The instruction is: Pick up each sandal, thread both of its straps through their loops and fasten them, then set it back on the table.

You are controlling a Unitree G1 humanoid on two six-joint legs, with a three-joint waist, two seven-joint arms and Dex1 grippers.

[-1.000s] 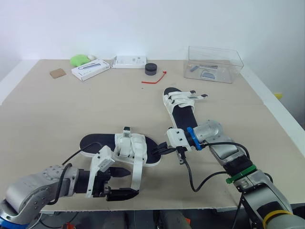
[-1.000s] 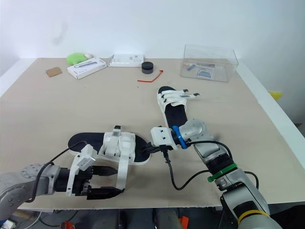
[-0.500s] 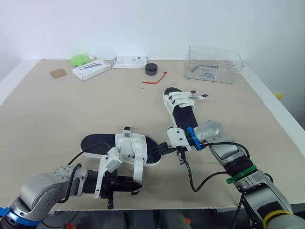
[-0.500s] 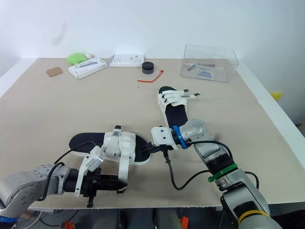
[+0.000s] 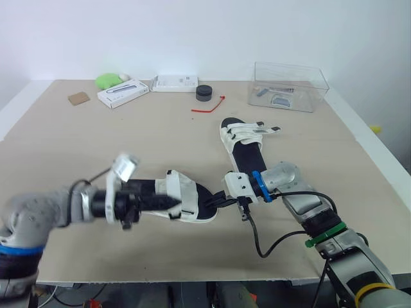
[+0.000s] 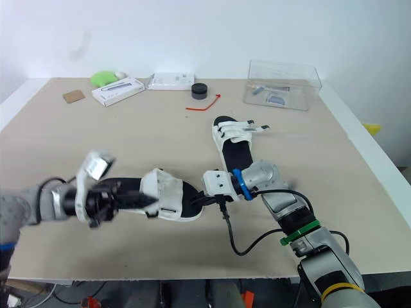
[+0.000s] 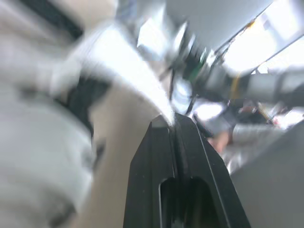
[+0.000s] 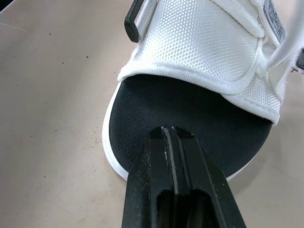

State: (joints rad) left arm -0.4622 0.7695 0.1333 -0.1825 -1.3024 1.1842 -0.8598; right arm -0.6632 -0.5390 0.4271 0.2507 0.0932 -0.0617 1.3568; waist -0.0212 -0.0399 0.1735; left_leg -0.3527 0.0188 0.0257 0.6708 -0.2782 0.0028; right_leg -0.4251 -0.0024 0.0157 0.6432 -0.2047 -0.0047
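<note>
Two sandals lie on the table (image 5: 70, 147). The near sandal (image 5: 187, 195) lies crosswise between the two grippers. The left gripper (image 5: 168, 203) has its fingers (image 7: 156, 161) pressed together at the sandal's white upper, seemingly pinching a blurred white strap (image 7: 137, 66) at their tips. The right gripper (image 5: 212, 203) has its fingers pressed together on nothing, tips over the black footbed at the toe. The far sandal (image 5: 246, 153) lies just beyond it. At the back are one clear box (image 5: 290, 86) and two white boxes (image 5: 122, 93).

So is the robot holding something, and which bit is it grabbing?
The left gripper looks shut on the white strap of the near sandal, pinched at its fingertips. The right gripper is shut on nothing, its tips at that sandal's toe.
</note>
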